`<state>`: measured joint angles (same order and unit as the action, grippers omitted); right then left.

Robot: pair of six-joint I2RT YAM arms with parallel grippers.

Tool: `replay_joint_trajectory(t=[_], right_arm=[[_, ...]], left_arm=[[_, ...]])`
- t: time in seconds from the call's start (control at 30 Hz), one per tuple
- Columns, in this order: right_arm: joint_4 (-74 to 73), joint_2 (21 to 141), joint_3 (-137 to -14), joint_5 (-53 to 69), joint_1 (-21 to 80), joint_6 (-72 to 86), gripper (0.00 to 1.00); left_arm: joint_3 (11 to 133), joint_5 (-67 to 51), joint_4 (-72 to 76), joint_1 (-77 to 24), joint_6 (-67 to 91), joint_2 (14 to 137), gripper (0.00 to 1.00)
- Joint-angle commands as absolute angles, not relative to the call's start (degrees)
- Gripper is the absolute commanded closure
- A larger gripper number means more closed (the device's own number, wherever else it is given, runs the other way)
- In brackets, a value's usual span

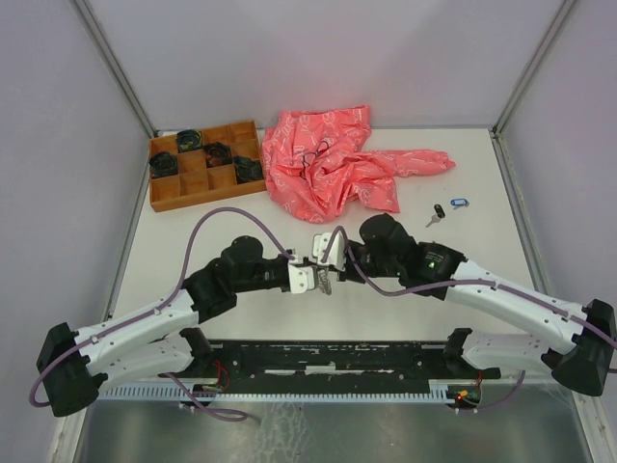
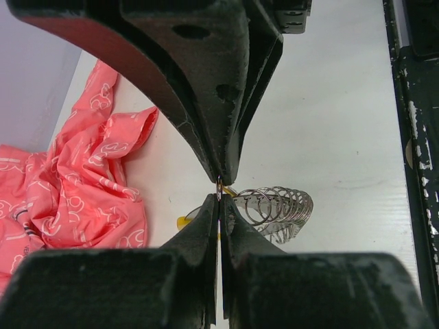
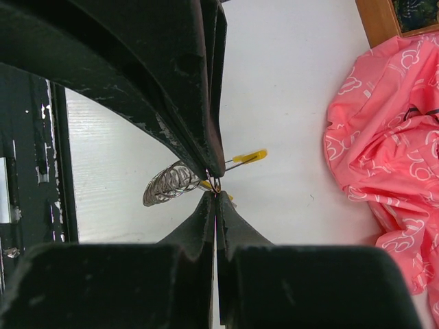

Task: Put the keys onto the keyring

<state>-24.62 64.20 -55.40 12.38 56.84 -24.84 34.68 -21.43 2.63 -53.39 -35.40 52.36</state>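
both arms meet at mid-bench over the keyring. the left end effector is fully closed, its tips nipping one strand of the ring's wire. the right end effector is likewise closed on the wire at the same spot. this looks like the step of prising the coil apart to make a gap for a key.

the silver coil trails sideways from the pinch, its long axis roughly level with the bench and pointing toward the arm bases. a yellow tag sticks out the opposite way; whether it is a threaded key i cannot tell. the black-tagged key and blue-tagged key lie close together to the right.

next, one end effector should hold the gap while the other lets go and fetches a key.
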Motion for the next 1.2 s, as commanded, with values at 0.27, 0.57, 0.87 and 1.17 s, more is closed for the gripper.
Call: replay_joint_trajectory(t=[0.27,0.57,0.87,1.17], right_arm=[[-21.42,64.95,-60.48,17.28,57.30,-28.19,0.94],[-26.81,64.96,-61.28,18.77,56.58,-29.39,0.86],[-30.93,63.07,-61.26,18.81,54.68,-30.29,0.73],[-30.01,61.42,-57.69,24.75,52.77,-29.32,0.70]], left_arm=[[29.63,-20.77,20.85,-56.30,-24.21,52.66,0.97],[21.31,-19.18,33.07,-56.32,-20.68,52.26,0.97],[16.69,-16.88,39.32,-56.29,-19.52,51.93,0.97],[15.98,-16.78,40.66,-56.29,-18.13,50.42,0.97]])
